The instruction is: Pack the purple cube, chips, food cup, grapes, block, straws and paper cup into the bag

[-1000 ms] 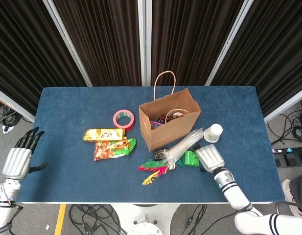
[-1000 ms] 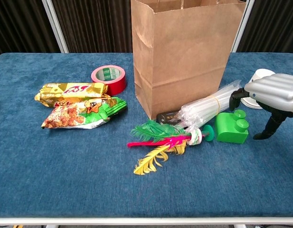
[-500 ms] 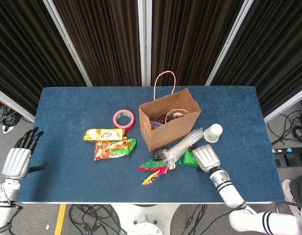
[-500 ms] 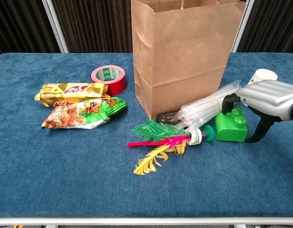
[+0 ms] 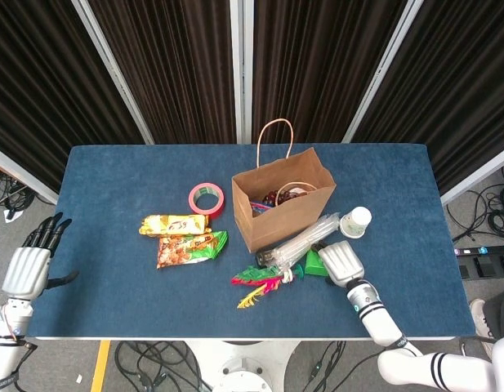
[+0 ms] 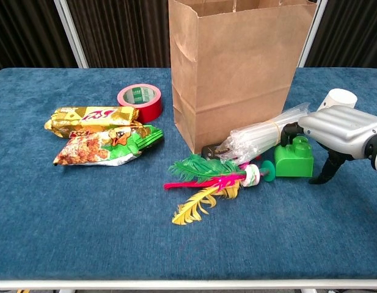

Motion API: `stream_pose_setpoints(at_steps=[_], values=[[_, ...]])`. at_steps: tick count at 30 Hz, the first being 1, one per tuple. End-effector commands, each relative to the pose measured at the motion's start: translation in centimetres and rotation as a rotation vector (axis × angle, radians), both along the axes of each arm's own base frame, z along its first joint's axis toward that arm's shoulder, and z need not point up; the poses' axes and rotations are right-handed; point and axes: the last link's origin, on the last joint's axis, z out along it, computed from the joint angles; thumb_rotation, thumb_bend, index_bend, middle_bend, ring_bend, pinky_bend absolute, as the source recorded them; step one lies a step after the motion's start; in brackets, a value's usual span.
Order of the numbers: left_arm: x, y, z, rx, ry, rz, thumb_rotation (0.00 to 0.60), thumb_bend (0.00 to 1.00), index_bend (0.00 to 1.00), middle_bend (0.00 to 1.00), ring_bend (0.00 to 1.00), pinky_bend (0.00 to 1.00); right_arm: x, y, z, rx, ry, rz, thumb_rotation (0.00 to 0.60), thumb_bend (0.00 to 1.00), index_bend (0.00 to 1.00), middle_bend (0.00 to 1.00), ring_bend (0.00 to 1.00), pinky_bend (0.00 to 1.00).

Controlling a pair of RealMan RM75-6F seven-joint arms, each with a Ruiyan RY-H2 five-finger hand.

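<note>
Blue cloth covers the surface where the right robot hand (image 6: 335,128) arches over the green block (image 6: 293,159), fingers on it but not visibly clamped. Touching the block's far side, the bundled straws (image 6: 261,135) could be dragged along or knocked by a lift. Just beyond the hand stands the paper cup (image 6: 338,97), easily tipped; the bag (image 6: 237,67) waits behind. Well away, the left robot hand (image 5: 27,265) hangs open-fingered.

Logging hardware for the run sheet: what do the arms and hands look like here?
Both hands have silver-grey metallic backs and black fingers: left hand, right hand. Each sits on a white forearm; the right wrist carries a black band and silver ring, and black stripes show further up that arm. Loose cables visible on the left wrist and forearm.
</note>
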Motion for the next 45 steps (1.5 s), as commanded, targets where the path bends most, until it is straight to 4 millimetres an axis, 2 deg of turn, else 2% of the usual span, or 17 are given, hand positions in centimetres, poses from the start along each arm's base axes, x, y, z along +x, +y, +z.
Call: stream_pose_setpoints(at_steps=[1,9,19,23,29,33,45], values=[[0.0,0.0,0.0,0.000,-0.001,0.001,0.600,0.08,0.11,0.09,0.03,0.20,-0.1,0.0,-0.1,-0.005,0.001,0.005,0.600,0.00,0.36,0.37,0.81,0.86],[0.0,0.0,0.0,0.002,-0.005,0.000,0.600,0.08,0.11,0.09,0.03,0.20,0.1,-0.2,-0.4,-0.025,-0.002,0.036,0.600,0.00,0.48,0.46,0.82,0.86],[0.0,-0.1,0.0,0.004,-0.008,-0.005,0.600,0.08,0.11,0.09,0.04,0.20,0.1,-0.2,0.3,-0.075,-0.032,0.074,0.600,0.00,0.62,0.58,0.83,0.87],[0.1,0.0,0.0,0.005,-0.008,-0.008,0.600,0.08,0.11,0.09,0.03,0.20,-0.1,-0.3,0.3,-0.084,-0.032,0.073,0.600,0.03,0.69,0.63,0.84,0.87],[0.1,0.0,0.0,0.004,-0.008,-0.005,0.600,0.08,0.11,0.09,0.03,0.20,0.3,-0.3,0.8,-0.095,-0.042,0.087,0.600,0.06,0.70,0.64,0.84,0.87],[0.2,0.1,0.0,0.004,-0.009,-0.008,0.600,0.08,0.11,0.09,0.03,0.20,1.5,-0.2,2.7,-0.133,-0.058,0.128,0.600,0.06,0.70,0.64,0.84,0.87],[0.9,0.1,-0.1,-0.003,-0.008,-0.030,0.600,0.08,0.11,0.09,0.03,0.20,7.4,1.0,13.2,-0.345,-0.115,0.263,0.600,0.06,0.72,0.65,0.84,0.87]])
